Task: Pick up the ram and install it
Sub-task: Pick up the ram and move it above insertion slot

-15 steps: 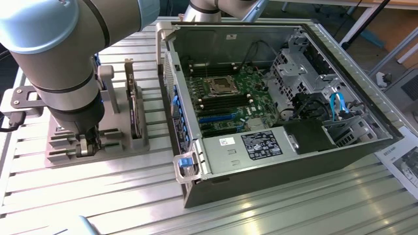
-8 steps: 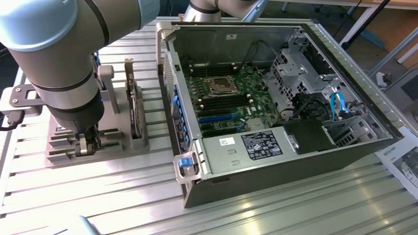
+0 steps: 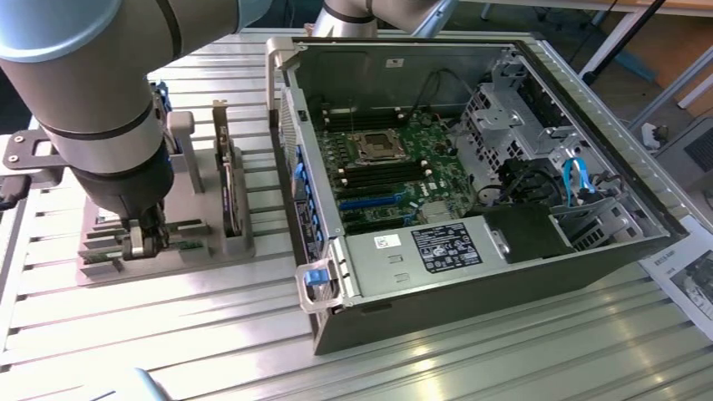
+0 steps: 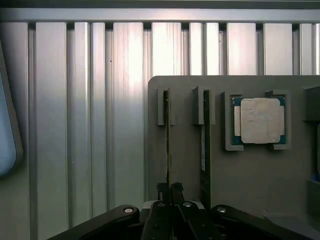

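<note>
Fingers [image 4: 177, 191] closed on the middle of the ram [image 4: 167, 140], which stands on edge in a grey holder [image 4: 250, 180] slot, long axis running out to both sides of them, to the exterior view's left of the computer case [image 3: 468, 284].

We identify the table [image 4: 100, 130] as ribbed bare metal, smooth and brightly reflective. The holder block [image 4: 250, 180] is matt grey plastic. The processor chip [image 4: 260, 120] carries a dull silver metal lid. The gripper [image 4: 170, 189] is matt black; the ram [image 4: 168, 135] presents a thin dark matt edge. The computer case [image 3: 468, 309] is grey sheet metal inside, dark and matt outside.
</note>
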